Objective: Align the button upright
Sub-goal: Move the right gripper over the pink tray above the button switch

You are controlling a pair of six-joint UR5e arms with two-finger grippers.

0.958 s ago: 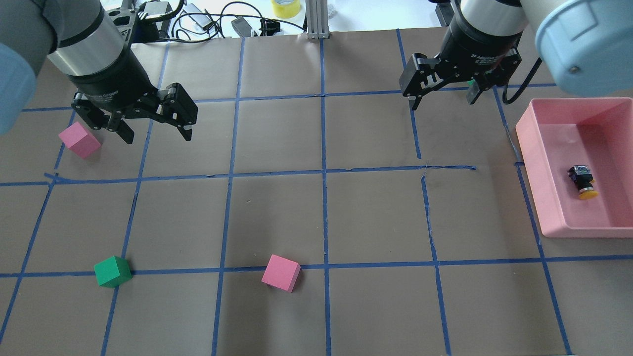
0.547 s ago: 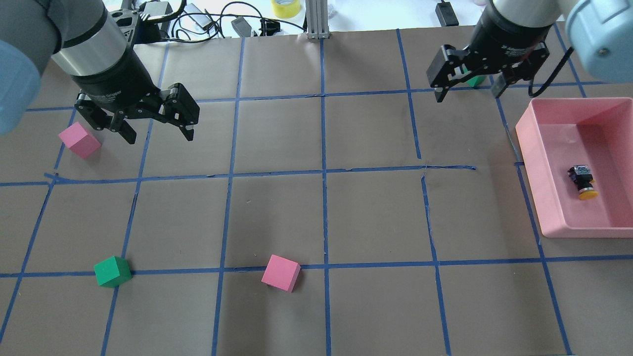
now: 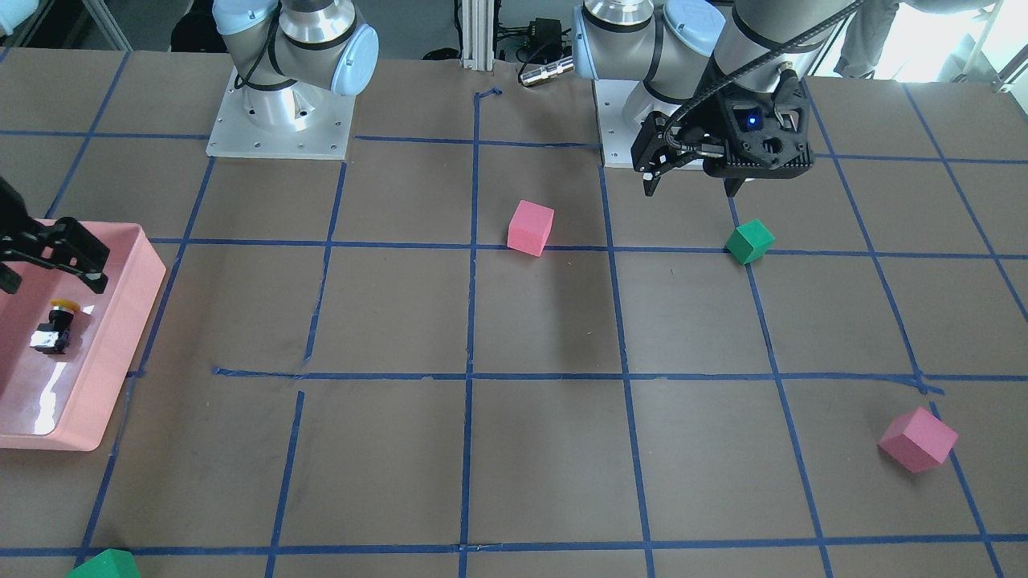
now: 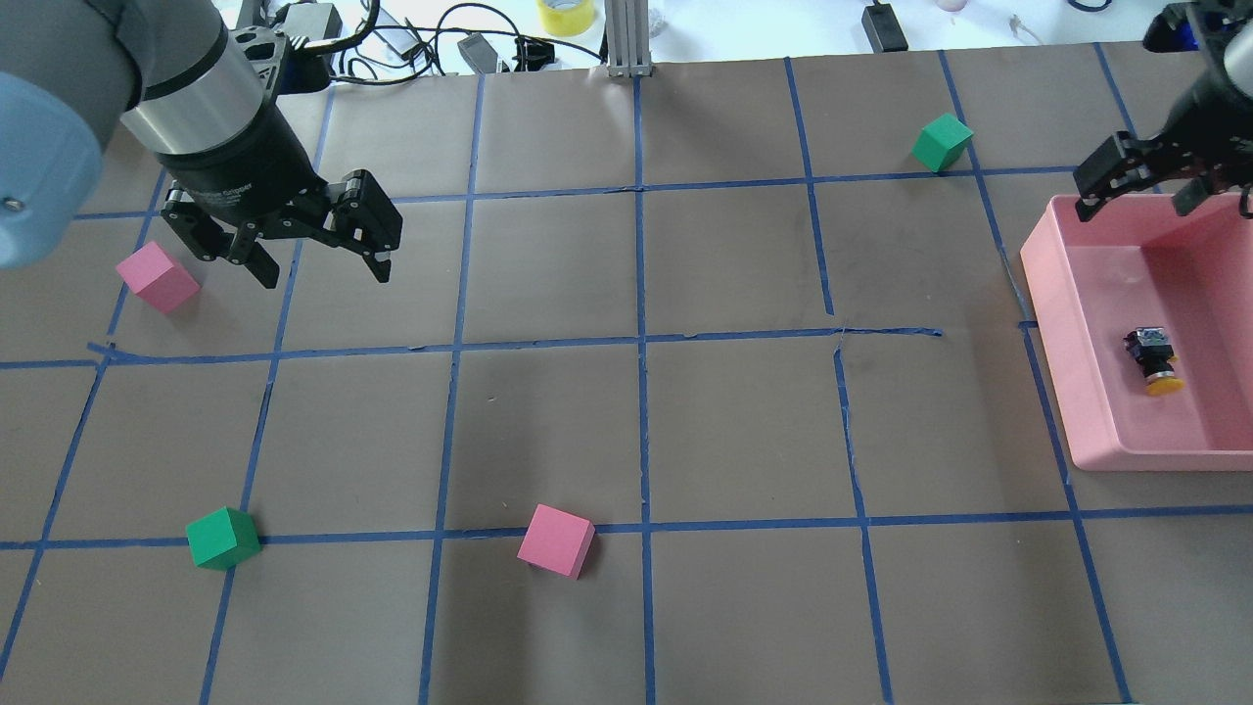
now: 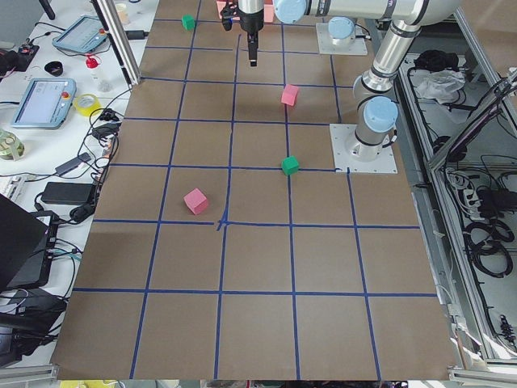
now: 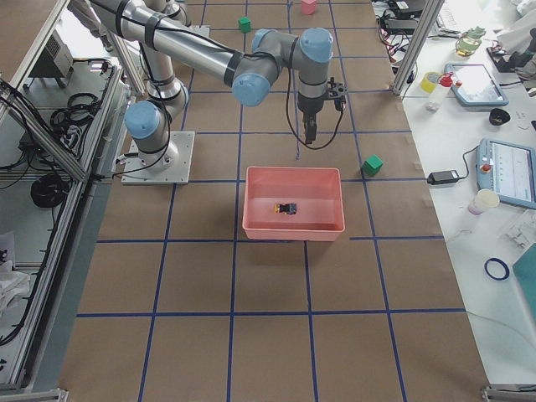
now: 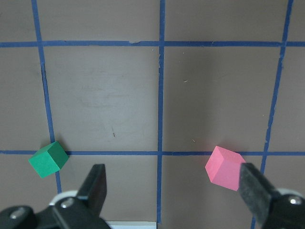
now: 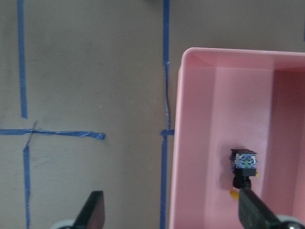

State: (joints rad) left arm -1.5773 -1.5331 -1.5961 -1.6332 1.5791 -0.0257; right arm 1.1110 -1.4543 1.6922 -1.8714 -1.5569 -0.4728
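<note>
One button (image 4: 1153,360) is lying near the middle of one pink tray (image 4: 1057,362); two pink cubes (image 4: 556,540), two green cubes (image 4: 223,537) are sitting around. The left gripper (image 4: 325,276) and right gripper (image 4: 1133,209) are gaping wide, empty.

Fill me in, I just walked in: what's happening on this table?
The right gripper hovers open above the edge of the pink tray, where the yellow-capped button lies on its side, not yet gripped. The left gripper hangs open and empty near a pink cube.

faint white lettering (image 4: 231,193) on the left gripper (image 4: 324,275), too blurred to read
</note>
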